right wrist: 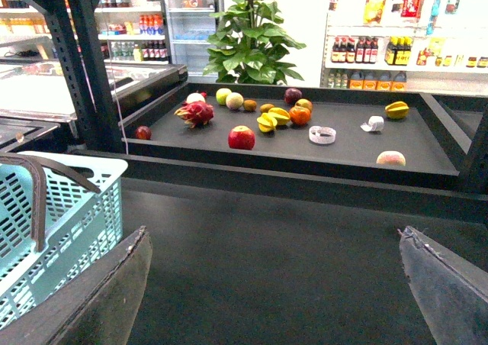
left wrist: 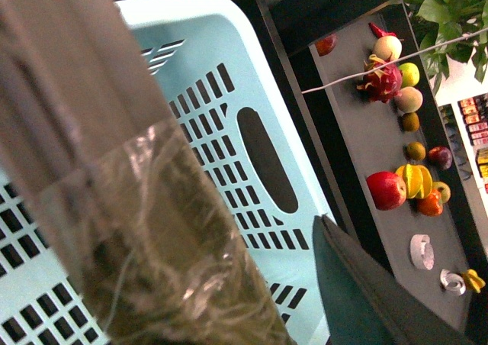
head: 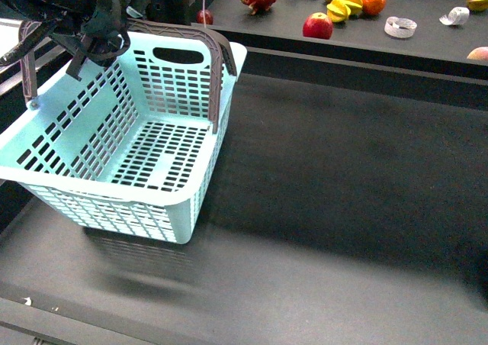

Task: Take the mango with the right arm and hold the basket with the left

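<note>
Left wrist view was filled up close by the grey-brown handle [left wrist: 99,131], and my left gripper [head: 93,46] was clamped on it, holding the aqua basket [head: 99,191] tilted over the dark table [head: 343,207]. My right gripper [right wrist: 273,242] hung with its fingers spread wide apart over that table, beside the basket. Farther off, on the raised tray [right wrist: 351,143], the mango [right wrist: 396,110] lay near the right end, well apart from the starfruit [right wrist: 268,120] and the red apple [right wrist: 242,137].

A bulky glossy black left arm [head: 53,5] is seen at eleven o'clock in the front view. Flat dark grey fingers [right wrist: 114,291] with worn edges are shown on the right gripper [right wrist: 273,242].
</note>
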{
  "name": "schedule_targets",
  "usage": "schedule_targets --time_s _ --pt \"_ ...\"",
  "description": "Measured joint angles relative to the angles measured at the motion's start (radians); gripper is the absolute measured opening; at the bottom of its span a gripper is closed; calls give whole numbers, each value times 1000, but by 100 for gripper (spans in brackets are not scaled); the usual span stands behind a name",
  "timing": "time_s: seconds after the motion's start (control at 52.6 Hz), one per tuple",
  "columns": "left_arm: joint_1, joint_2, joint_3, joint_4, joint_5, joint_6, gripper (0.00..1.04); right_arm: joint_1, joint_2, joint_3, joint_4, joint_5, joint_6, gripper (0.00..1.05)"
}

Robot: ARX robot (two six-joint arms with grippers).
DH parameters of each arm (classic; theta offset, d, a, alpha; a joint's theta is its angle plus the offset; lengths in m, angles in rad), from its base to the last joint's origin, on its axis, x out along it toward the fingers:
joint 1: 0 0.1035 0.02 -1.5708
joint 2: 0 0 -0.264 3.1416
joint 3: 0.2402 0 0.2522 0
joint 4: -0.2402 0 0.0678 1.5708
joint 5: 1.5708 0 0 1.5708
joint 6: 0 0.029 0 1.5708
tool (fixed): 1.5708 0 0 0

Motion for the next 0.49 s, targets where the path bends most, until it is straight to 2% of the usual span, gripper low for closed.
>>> schedule_targets --time_s 0.19,0.342,0.494 --pt "-13 -40 -39 20 39 -24 11 0 0 0 0 0 0 97" --pt "-42 -100 -133 77 39 90 9 0 0 0 0 0 0 97" --pt "-66 -206 -274 166 92 172 9 0 0 0 0 0 0 97"
